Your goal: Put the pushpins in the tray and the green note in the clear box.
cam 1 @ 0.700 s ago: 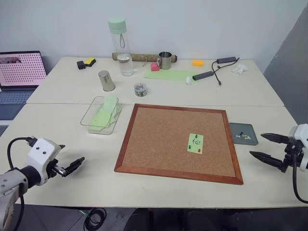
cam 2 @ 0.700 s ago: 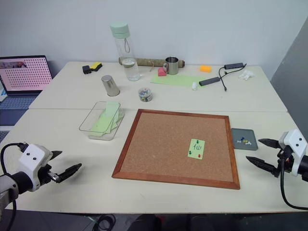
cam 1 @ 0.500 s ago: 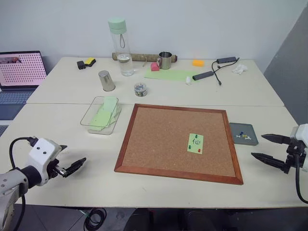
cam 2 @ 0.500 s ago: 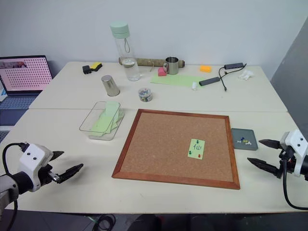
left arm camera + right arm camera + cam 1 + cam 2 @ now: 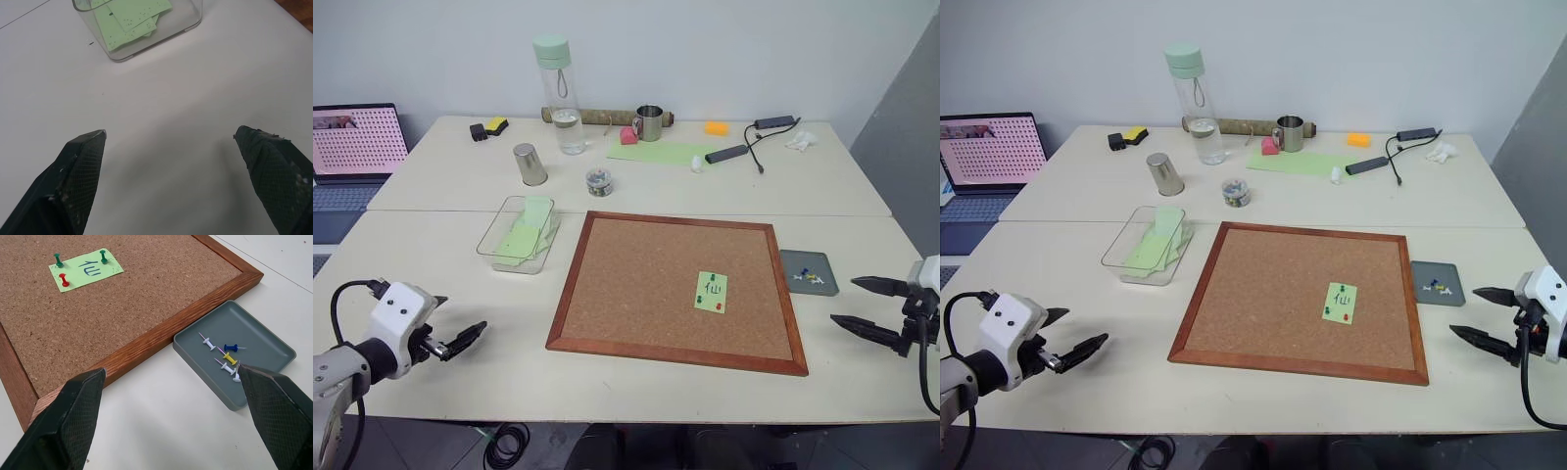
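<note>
I see the surface (image 5: 431, 284) carrying a wood-framed cork board (image 5: 646, 284) near its front edge, centred. The clear box (image 5: 519, 233) sits just beside the board's left edge, unmarked green notes inside. The tray (image 5: 808, 272) lies just off the board's right edge, holding several loose pins. The green note (image 5: 711, 292) is on the cork toward the board's right edge, pinned by the pushpins (image 5: 62, 280), two green and one red. Left gripper (image 5: 460, 338) hovers at the front left corner, jaws wide apart, empty. Right gripper (image 5: 871, 308) hangs near the tray, jaws spread, empty.
</note>
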